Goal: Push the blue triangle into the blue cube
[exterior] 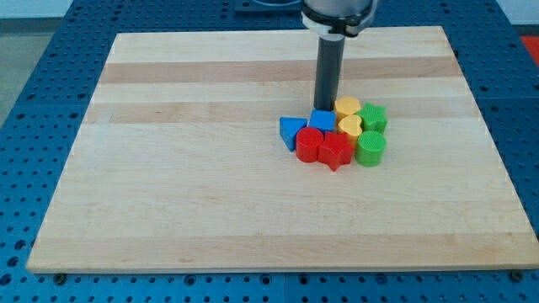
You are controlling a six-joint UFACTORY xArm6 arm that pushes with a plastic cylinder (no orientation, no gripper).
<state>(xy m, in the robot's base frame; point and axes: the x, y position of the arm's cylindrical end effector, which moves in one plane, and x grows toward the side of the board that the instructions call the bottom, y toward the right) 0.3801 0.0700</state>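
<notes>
In the camera view, my tip [325, 108] comes down from the view's top as a straight dark rod and ends just above the blue cube [322, 120], at that cube's far edge; whether it touches the cube cannot be told. There is no claw on this arm, so nothing is spread, pressed together or pinching: only the bare rod meets the table [168, 168]. The blue triangle [292, 131] lies below and toward the view's left of my tip, just beside the blue cube's left side, and looks to be touching or nearly touching it. All the blocks sit in one tight cluster right of the table's centre. A red cylinder [309, 144] sits just under the blue cube, against the triangle's right side, and a red star-like block [335, 151] is pressed beside it on the view's right. A yellow block [347, 107] with a rounded top stands right of the rod, with a yellow heart-like block [349, 126] just below it. A green star-like block [373, 117] and a green cylinder [370, 147] close the cluster on the view's right. No containers appear. The table is a pale wooden board with lighter and darker planks, resting on a blue perforated base [34, 126].
</notes>
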